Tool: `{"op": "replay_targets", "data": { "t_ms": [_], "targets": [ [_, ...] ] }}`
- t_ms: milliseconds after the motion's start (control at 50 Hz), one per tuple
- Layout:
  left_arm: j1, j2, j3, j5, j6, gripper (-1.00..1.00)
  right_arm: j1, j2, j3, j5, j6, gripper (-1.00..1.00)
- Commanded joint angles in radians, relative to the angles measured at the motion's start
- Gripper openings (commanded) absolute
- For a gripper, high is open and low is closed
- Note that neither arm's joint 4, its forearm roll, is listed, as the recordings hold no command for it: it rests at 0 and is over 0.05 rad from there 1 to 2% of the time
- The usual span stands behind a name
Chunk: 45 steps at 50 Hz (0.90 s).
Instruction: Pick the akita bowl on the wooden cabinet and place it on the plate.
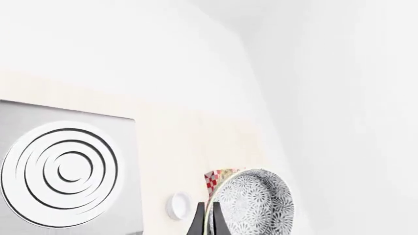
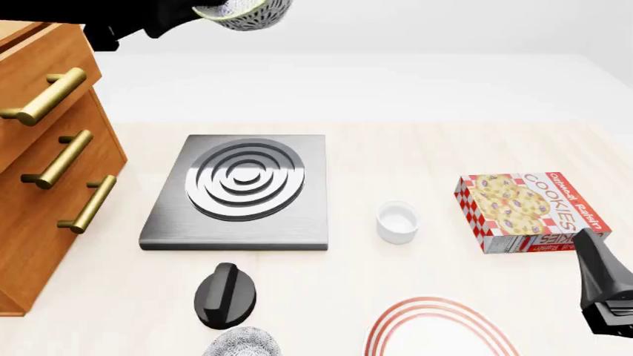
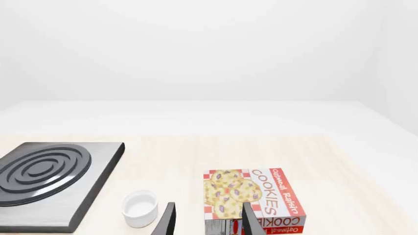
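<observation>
My left gripper point(image 2: 210, 10) is shut on the rim of the akita bowl point(image 2: 245, 12), holding it high in the air past the top right of the wooden cabinet point(image 2: 40, 215). In the left wrist view the bowl point(image 1: 256, 201) stands on edge with its lace-patterned inside showing, and the fingers point(image 1: 197, 223) pinch its rim. The plate point(image 2: 435, 330), white with red rings, lies at the near edge, partly cut off. My right gripper point(image 2: 605, 289) hovers low at the near right, open point(image 3: 207, 221) with nothing between its fingers.
A grey stove slab point(image 2: 239, 191) with silver rings lies mid-table. A white cup point(image 2: 398, 222) stands to its right, then a cookies box point(image 2: 529, 210). A black knob point(image 2: 225, 295) and a second patterned bowl point(image 2: 243, 345) sit at the near edge.
</observation>
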<state>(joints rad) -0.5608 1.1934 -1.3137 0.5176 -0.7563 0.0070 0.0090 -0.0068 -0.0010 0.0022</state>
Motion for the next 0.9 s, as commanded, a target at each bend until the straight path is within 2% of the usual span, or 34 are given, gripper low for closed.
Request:
{"op": "replay_targets", "data": {
  "t_ms": [20, 900],
  "targets": [
    [-0.027, -0.007, 0.041, 0.000, 0.007, -1.00, 0.000, 0.000, 0.000, 0.000, 0.000, 1.00],
    [-0.191, 0.039, 0.056, 0.023, 0.033, -1.00, 0.000, 0.000, 0.000, 0.000, 0.000, 1.00]
  ]
}}
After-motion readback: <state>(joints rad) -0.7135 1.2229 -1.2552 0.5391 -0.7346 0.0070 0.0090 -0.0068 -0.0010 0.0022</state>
